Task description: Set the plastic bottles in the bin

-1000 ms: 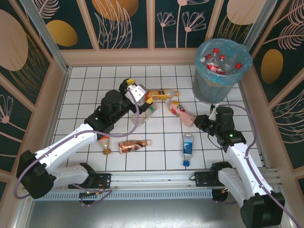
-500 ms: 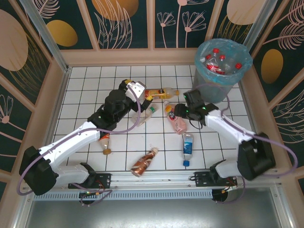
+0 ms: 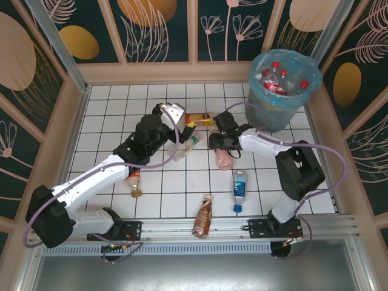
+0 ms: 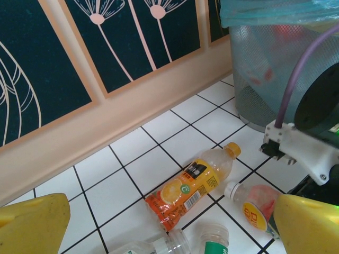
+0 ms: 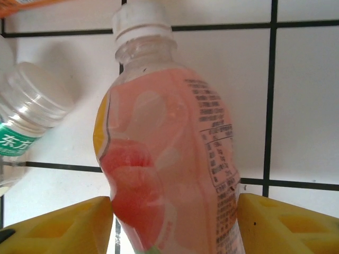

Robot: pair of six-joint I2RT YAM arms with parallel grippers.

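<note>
Pink bottle (image 5: 169,159): on the tiles, near-left of the bin (image 3: 267,112).
Right gripper (image 5: 175,222): arm folded leftward; we see it part open, the pink bottle between its fingers.
Left gripper (image 3: 179,120): spread wide, farther left of the bin.

Work surface: white square tiles (image 3: 109,109), dark grout lines, evenly lit, shadows soft and short. A low beige wooden kerb (image 3: 163,73) borders the tiles on their far, left and right sides. Above the kerb on those three sides stand wall panels (image 3: 157,30): dark teal, pale line-drawn leaves and flowers, gold ovals, split by beige battens. An aluminium strut (image 3: 54,45) rises from the tiles' far-left corner. An aluminium rail (image 3: 170,227) runs along the tiles' near edge, with grey sheet metal (image 3: 200,273) on its nearer side.
</note>
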